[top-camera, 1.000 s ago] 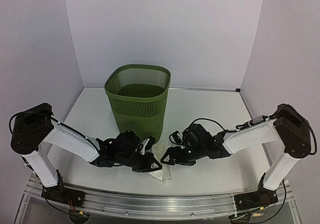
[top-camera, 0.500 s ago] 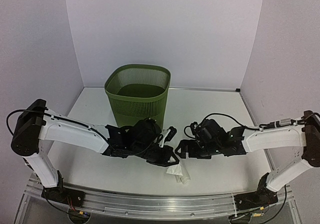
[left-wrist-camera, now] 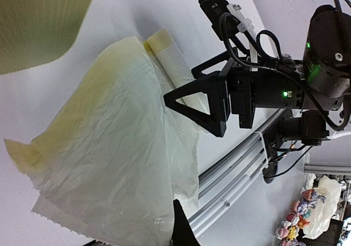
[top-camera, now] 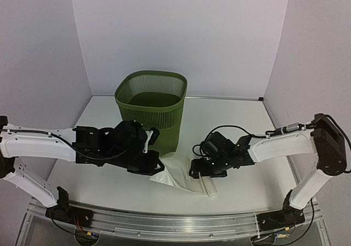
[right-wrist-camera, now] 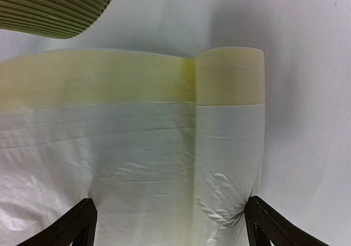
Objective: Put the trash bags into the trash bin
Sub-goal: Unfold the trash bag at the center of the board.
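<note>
Trash bags (top-camera: 180, 175) lie spread on white table (top-camera: 241, 120).

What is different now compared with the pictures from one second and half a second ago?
The left tool, shut on the trash bag, swung right, then pulled back to the left, unrolling the bag into a wide sheet on the table. The right tool remains open over the rolled end. The trash bin has not moved.
</note>
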Action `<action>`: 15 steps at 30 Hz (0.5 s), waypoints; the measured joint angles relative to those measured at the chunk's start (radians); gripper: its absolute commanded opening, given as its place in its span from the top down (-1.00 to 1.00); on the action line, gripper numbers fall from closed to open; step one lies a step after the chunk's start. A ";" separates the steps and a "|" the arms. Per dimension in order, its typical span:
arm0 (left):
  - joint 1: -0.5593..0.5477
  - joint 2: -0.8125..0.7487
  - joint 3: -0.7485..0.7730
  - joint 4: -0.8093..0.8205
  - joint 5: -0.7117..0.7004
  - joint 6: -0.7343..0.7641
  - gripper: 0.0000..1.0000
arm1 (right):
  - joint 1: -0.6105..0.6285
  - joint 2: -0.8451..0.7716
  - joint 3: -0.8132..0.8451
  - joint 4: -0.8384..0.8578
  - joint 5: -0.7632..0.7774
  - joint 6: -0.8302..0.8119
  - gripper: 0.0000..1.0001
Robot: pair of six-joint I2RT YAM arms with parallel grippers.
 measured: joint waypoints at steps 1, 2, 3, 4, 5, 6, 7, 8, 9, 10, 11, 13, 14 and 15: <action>0.000 -0.013 -0.011 -0.019 -0.014 -0.010 1.00 | 0.000 0.031 0.019 -0.005 -0.002 -0.004 -0.75; 0.000 -0.024 -0.022 -0.037 -0.028 -0.021 1.00 | 0.000 0.061 0.038 -0.013 -0.002 -0.005 -0.74; 0.000 -0.031 -0.031 -0.056 -0.041 -0.034 1.00 | 0.000 0.085 0.053 -0.019 -0.001 -0.006 -0.73; 0.000 -0.035 -0.040 -0.076 -0.059 -0.052 1.00 | 0.000 0.100 0.064 -0.033 0.009 -0.006 -0.73; 0.000 -0.038 -0.048 -0.096 -0.076 -0.071 1.00 | 0.000 0.109 0.073 -0.047 0.022 -0.006 -0.72; 0.000 -0.040 -0.054 -0.119 -0.096 -0.090 1.00 | 0.000 0.113 0.077 -0.062 0.039 -0.004 -0.70; 0.000 -0.043 -0.060 -0.142 -0.117 -0.111 1.00 | 0.000 0.115 0.082 -0.076 0.057 -0.003 -0.70; 0.000 -0.046 -0.066 -0.167 -0.138 -0.138 1.00 | 0.001 0.115 0.084 -0.091 0.076 -0.001 -0.70; 0.000 -0.051 -0.071 -0.187 -0.156 -0.160 1.00 | 0.001 0.115 0.086 -0.105 0.094 0.000 -0.70; 0.000 -0.058 -0.077 -0.209 -0.176 -0.185 1.00 | 0.001 0.115 0.087 -0.119 0.111 0.000 -0.70; 0.000 -0.066 -0.083 -0.234 -0.197 -0.210 1.00 | 0.001 0.115 0.088 -0.133 0.126 0.000 -0.70; 0.000 -0.088 -0.098 -0.285 -0.237 -0.261 1.00 | 0.001 0.115 0.088 -0.158 0.150 0.000 -0.70; 0.000 -0.098 -0.105 -0.302 -0.250 -0.279 1.00 | 0.001 0.115 0.088 -0.167 0.159 0.000 -0.70; 0.000 -0.108 -0.112 -0.318 -0.264 -0.299 1.00 | 0.001 0.115 0.088 -0.174 0.165 0.002 -0.70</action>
